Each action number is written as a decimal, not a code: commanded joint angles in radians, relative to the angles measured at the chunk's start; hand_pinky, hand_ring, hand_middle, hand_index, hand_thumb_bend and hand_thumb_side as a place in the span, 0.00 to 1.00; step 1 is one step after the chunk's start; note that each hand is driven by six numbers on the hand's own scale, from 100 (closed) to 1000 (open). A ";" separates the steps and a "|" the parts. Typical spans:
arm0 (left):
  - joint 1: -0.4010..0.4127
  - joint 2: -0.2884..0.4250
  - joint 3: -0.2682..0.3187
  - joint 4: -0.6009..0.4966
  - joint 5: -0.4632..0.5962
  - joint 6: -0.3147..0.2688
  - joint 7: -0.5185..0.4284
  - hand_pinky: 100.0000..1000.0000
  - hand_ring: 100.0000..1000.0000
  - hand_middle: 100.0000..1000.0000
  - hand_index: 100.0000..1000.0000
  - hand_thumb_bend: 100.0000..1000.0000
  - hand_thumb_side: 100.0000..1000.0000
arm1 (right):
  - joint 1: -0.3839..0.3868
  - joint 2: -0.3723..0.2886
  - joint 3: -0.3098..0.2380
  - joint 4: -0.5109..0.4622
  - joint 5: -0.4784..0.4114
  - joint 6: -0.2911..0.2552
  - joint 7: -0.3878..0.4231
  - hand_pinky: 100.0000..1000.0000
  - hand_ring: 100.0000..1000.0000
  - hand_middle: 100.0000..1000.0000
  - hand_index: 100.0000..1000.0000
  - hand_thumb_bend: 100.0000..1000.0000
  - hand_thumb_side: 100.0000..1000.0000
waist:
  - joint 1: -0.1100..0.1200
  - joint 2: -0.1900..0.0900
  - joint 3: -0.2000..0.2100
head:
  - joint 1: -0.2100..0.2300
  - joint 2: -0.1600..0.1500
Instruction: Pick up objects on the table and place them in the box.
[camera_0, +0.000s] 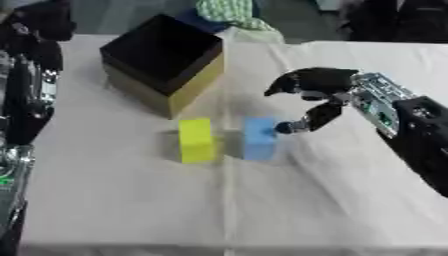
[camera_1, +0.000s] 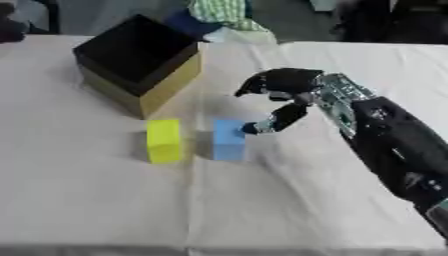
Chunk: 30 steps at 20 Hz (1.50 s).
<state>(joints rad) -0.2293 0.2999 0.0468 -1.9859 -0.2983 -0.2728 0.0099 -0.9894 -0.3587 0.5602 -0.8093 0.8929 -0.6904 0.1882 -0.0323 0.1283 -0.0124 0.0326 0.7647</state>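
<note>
Sitting at far left on the white table: a box with yellow sides and a dark top. Standing side by side nearer: yellow block, then blue block. Reaching in from the right: right hand, fingers spread and curved, thumb tip close to the blue block's top right edge.
</note>
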 joint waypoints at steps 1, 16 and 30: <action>-0.009 0.016 0.001 -0.014 0.001 -0.001 -0.005 0.73 0.73 0.76 0.81 0.03 0.82 | -0.018 0.006 -0.012 -0.001 0.016 -0.001 0.004 0.89 0.91 0.83 0.95 0.39 1.00 | 0.004 -0.012 0.003 | -0.004 0.005; -0.012 0.016 0.003 -0.014 -0.006 0.001 -0.010 0.73 0.73 0.76 0.81 0.03 0.83 | 0.017 -0.006 0.002 -0.082 0.048 0.036 0.054 0.89 0.90 0.82 0.95 0.37 1.00 | 0.005 0.002 0.004 | -0.002 0.005; -0.001 0.021 0.006 -0.014 -0.012 0.013 -0.018 0.73 0.73 0.76 0.81 0.03 0.83 | -0.021 -0.060 -0.009 -0.066 -0.017 0.021 -0.087 0.87 0.88 0.78 0.94 0.28 1.00 | -0.007 -0.018 -0.018 | 0.008 0.005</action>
<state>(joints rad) -0.2251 0.3002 0.0470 -1.9859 -0.3052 -0.2626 -0.0069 -0.9927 -0.3882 0.5603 -0.8700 0.8881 -0.6687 0.1125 -0.0399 0.1255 -0.0300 0.0384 0.7647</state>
